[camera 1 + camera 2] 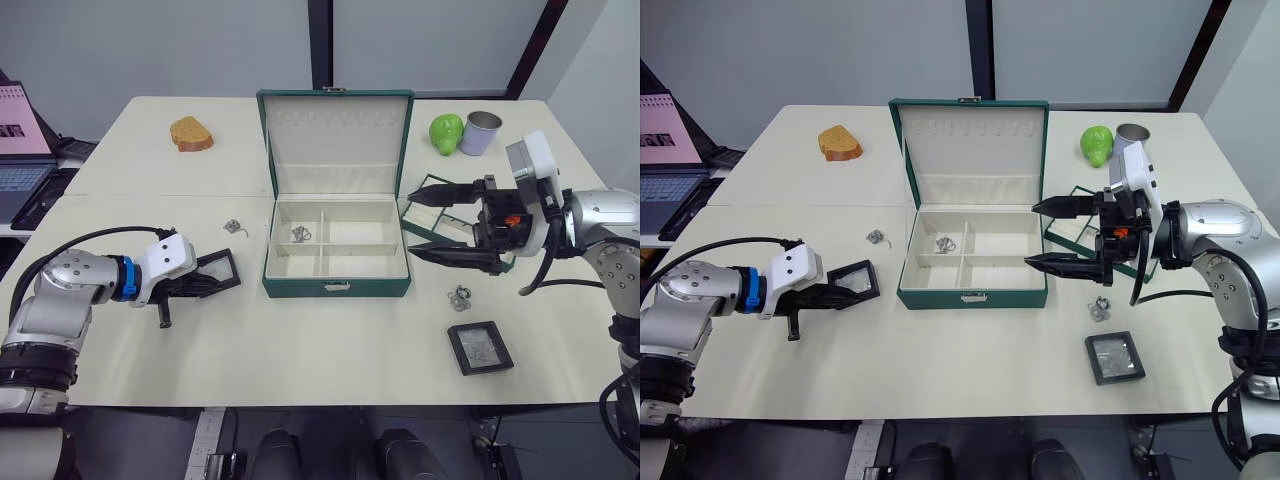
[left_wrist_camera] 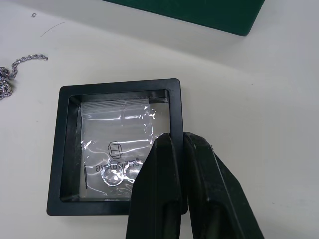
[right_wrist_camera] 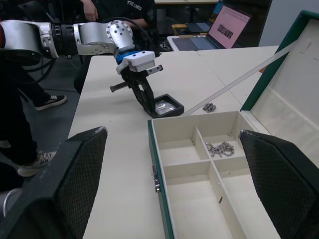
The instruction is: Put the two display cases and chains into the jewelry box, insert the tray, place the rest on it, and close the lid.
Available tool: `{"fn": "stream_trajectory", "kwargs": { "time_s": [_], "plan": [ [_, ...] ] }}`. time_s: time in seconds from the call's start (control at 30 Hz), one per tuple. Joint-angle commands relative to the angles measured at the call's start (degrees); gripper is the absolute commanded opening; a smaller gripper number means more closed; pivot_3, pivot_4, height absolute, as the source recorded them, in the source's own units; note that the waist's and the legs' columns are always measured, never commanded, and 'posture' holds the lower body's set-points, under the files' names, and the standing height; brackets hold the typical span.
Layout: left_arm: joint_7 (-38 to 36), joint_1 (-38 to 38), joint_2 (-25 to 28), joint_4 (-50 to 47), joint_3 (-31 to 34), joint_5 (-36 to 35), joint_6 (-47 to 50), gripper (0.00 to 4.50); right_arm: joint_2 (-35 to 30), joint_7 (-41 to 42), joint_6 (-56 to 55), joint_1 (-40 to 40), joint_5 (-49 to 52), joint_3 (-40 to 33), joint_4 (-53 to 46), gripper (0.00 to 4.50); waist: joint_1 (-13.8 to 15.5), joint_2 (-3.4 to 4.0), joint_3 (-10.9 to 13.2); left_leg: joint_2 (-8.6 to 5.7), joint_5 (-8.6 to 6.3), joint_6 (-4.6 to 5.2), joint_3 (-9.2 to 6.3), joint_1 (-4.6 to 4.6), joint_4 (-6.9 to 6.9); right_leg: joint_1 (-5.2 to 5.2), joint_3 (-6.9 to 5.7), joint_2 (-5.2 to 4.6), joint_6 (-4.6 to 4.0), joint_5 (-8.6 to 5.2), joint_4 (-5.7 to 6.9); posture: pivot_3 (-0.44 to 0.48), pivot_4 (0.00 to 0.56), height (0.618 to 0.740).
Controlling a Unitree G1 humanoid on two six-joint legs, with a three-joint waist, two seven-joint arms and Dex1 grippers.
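The jewelry box (image 1: pixel 335 285) stands open mid-table, its lid (image 1: pixel 335 135) upright. One chain (image 1: pixel 301 234) lies in its back-left compartment; another chain (image 1: pixel 234 227) lies on the table left of the box. My left gripper (image 1: pixel 205 282) is shut on the rim of a display case (image 2: pixel 117 149) left of the box. The second display case (image 1: pixel 479 347) lies flat at the front right. My right gripper (image 1: pixel 412 224) hangs wide open and empty by the box's right side. Behind it sits the tray (image 1: pixel 428 190). The silvery rings (image 1: pixel 459 298) lie below the right gripper.
A brown bread-like piece (image 1: pixel 190 133) lies at the back left. A green fruit (image 1: pixel 446 132) and a tin can (image 1: pixel 480 132) stand at the back right. A laptop (image 1: pixel 22 150) sits on a side table to the left. A person (image 3: pixel 109 7) stands beyond the table.
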Motion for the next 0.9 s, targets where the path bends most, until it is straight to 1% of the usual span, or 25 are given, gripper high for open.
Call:
{"fn": "stream_trajectory", "kwargs": {
  "time_s": [0.03, 0.47, 0.73, 0.9],
  "plan": [
    [0.4, -0.2, -0.1, -0.6, 0.9, -0.2, -0.5, 0.01, 0.1, -0.2, -0.3, -1.2, 0.9, -1.4, -1.7, 4.50, 0.0, 0.00, 0.0, 0.00, 0.00, 0.00, 0.00, 0.00, 0.00, 0.00, 0.00, 0.00, 0.00, 0.00, 0.00, 0.000, 0.150, 0.740],
    [0.0, -0.8, 0.6, -1.6, 2.2, -1.2, 0.0, 0.01, 2.3, -1.7, 1.8, -4.4, 5.4, -2.6, -3.6, 4.50, -0.2, 0.00, 0.0, 0.01, 0.00, 0.00, -0.02, 0.00, 0.01, 0.00, -0.01, 0.00, 0.00, 0.00, 0.03, 0.000, 0.150, 0.740],
    [-0.3, -0.9, 1.5, -3.9, 3.3, -2.4, 1.7, 0.01, 1.9, -1.9, 2.0, -4.5, 5.5, -2.2, -4.7, 4.50, -0.4, 0.00, 0.0, 0.01, 0.00, 0.00, -0.02, 0.00, 0.00, 0.00, -0.02, 0.00, 0.00, 0.00, 0.05, 0.000, 0.150, 0.740],
    [-0.2, -0.7, 1.6, -4.0, 3.2, -1.9, 1.6, 0.01, 2.3, -2.4, 1.9, -4.6, 5.7, -2.2, -5.0, 4.50, -0.5, 0.00, 0.0, 0.01, 0.00, 0.00, -0.02, 0.00, 0.00, 0.00, -0.01, 0.00, 0.00, 0.00, 0.05, 0.000, 0.150, 0.740]
  ]
}}
